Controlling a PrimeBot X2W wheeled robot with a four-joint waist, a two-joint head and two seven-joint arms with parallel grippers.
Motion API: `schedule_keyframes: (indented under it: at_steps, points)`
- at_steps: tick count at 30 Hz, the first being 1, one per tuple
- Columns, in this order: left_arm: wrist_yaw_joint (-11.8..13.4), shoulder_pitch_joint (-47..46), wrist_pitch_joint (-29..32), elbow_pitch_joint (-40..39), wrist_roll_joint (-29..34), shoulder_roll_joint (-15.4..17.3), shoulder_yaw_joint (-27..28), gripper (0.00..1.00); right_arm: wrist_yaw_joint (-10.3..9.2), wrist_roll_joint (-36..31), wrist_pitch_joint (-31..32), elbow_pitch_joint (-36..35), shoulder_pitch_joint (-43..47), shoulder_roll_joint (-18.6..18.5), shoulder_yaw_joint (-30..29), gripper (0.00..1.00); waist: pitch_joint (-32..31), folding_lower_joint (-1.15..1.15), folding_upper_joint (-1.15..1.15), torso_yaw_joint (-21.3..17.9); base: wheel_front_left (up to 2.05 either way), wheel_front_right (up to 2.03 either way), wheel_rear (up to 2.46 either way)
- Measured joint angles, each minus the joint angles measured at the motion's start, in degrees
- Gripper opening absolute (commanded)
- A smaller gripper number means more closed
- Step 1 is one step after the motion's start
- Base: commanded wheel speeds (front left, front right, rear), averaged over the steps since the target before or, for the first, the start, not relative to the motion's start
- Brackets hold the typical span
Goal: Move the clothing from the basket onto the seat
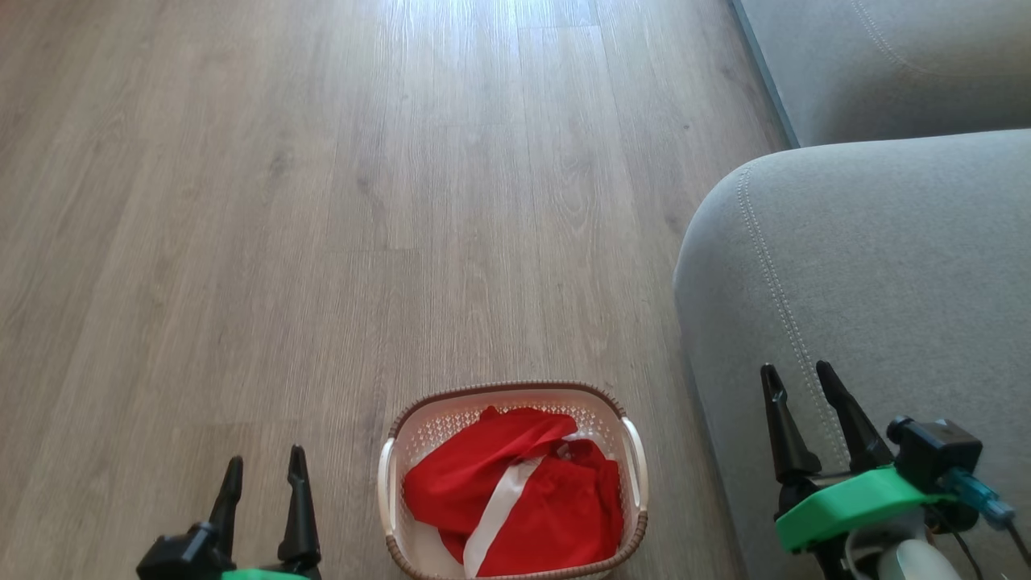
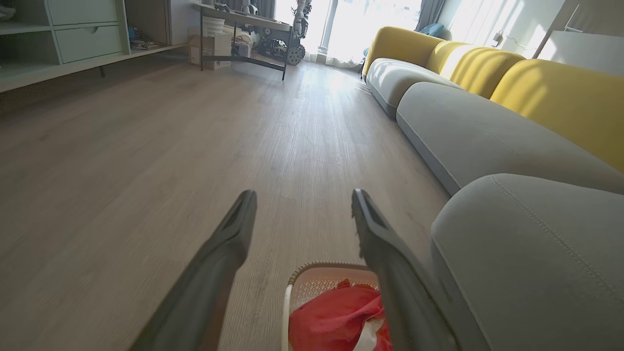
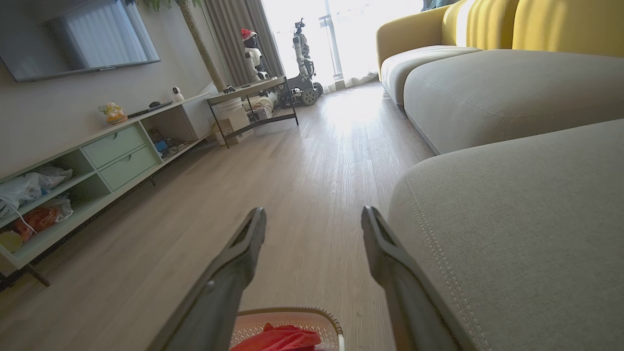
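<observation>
Both pincers stand wide open with nothing between their fingers: in the head view the left pincer (image 1: 266,461) rises at the lower left over the bare wood-look floor (image 1: 322,201), and the right pincer (image 1: 796,372) rises at the lower right in front of the light grey sofa (image 1: 870,282), touching neither cloth nor basket. Between the two sits one white laundry basket (image 1: 515,390) with a brown woven-look rim and two white side handles, standing on the floor just beside the sofa's nearest rounded cushion. Inside it lies the red clothing (image 1: 515,491), a crumpled pile crossed by one white stripe; how many garments make up the pile cannot be told. The left wrist view looks along its own spread fingers (image 2: 229,243) at the basket's far rim (image 2: 317,266) and the red cloth (image 2: 336,317) below, with three grey seat sections running away on the right, backed by yellow backrests (image 2: 551,97). The right wrist view shows a pale green TV unit (image 3: 73,195) with two drawers along the far wall, a television (image 3: 78,34) above it, a dark-framed bench (image 3: 253,90), and two robot figures (image 3: 302,48) by the bright window.
</observation>
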Motion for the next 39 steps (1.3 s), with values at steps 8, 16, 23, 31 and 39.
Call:
schedule_keyframes:
  at_steps: [8,16,23,31,39]
  points:
    - [0.1,0.05,-1.46,0.01,5.26,0.16,-0.89,1.0,0.0,-6.61,-0.05,0.3,0.02,1.09,-1.15,1.0,0.0,0.0,0.0,0.1,0.0,0.0,0.0]
    - [0.56,0.68,-2.69,-0.05,10.43,0.21,-1.33,1.0,0.0,-13.5,-0.07,0.31,0.07,1.94,-2.2,1.0,0.0,0.0,0.0,0.18,0.0,0.0,0.0]
    - [0.57,1.04,-3.25,-0.05,13.0,0.23,-1.64,1.0,0.01,-16.92,-0.08,0.31,0.09,2.55,-3.04,1.0,0.0,0.0,0.0,0.23,0.0,0.0,0.0]
    - [0.57,1.04,-3.25,-0.04,12.99,0.23,-1.59,1.0,0.01,-16.92,-0.08,0.32,0.09,2.55,-3.15,1.0,0.15,0.0,0.0,0.25,0.0,0.0,0.0]
    - [0.57,1.04,-3.25,-0.04,13.0,0.23,-1.54,1.0,0.0,-16.92,-0.08,0.32,0.09,2.56,-3.18,1.0,0.29,0.0,0.0,0.26,0.0,0.0,0.0]
